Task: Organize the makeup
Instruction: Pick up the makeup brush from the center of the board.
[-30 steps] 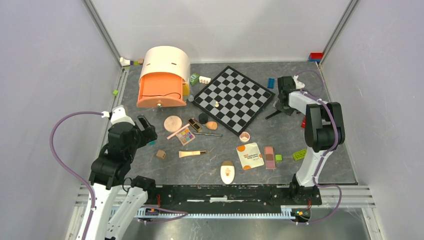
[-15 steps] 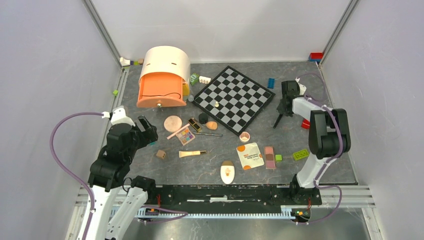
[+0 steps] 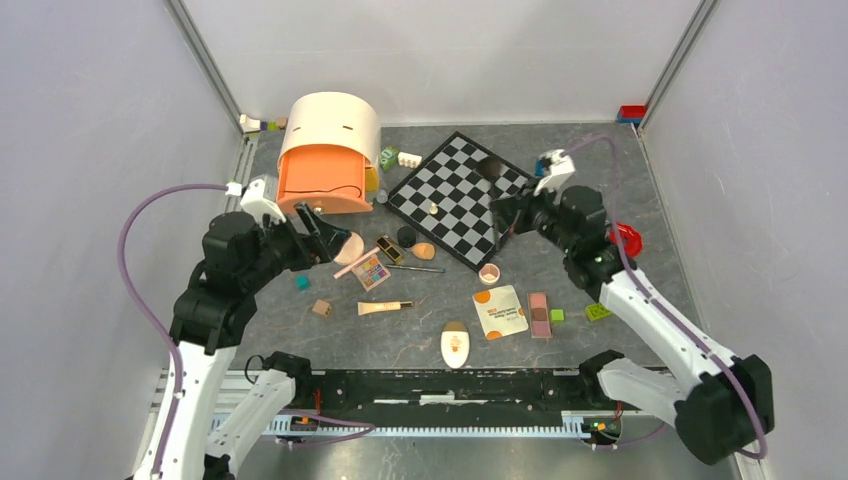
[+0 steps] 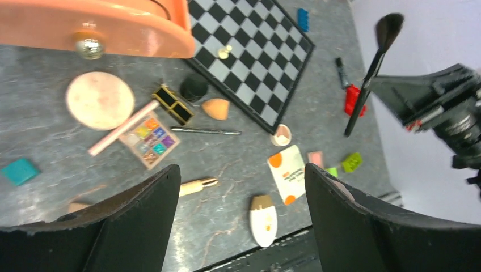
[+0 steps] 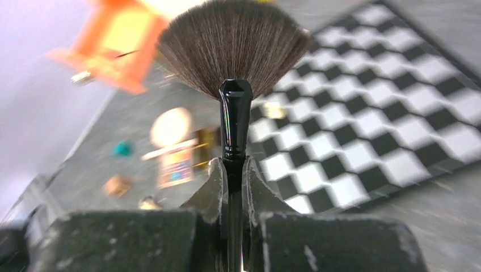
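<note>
The right claw (image 5: 233, 170) is pinching the thin glossy black handle of the fan brush (image 5: 235, 51) tight and holding it bristles-up over the right side of the chessboard (image 3: 465, 200), soft hairs splayed out. My guess is that's so it's clearing the clutter before heading for the rounded orange drawer box (image 3: 320, 185) sitting left of the board. The left claw (image 4: 241, 169) is hanging spread wide and empty left of the board, over the flat round peach compact (image 4: 100, 100) and the boxy multicolour eyeshadow palette (image 4: 150, 140), while the other makeup is lying scattered on the grey stone-look table (image 3: 420, 330) in front of the board.
</note>
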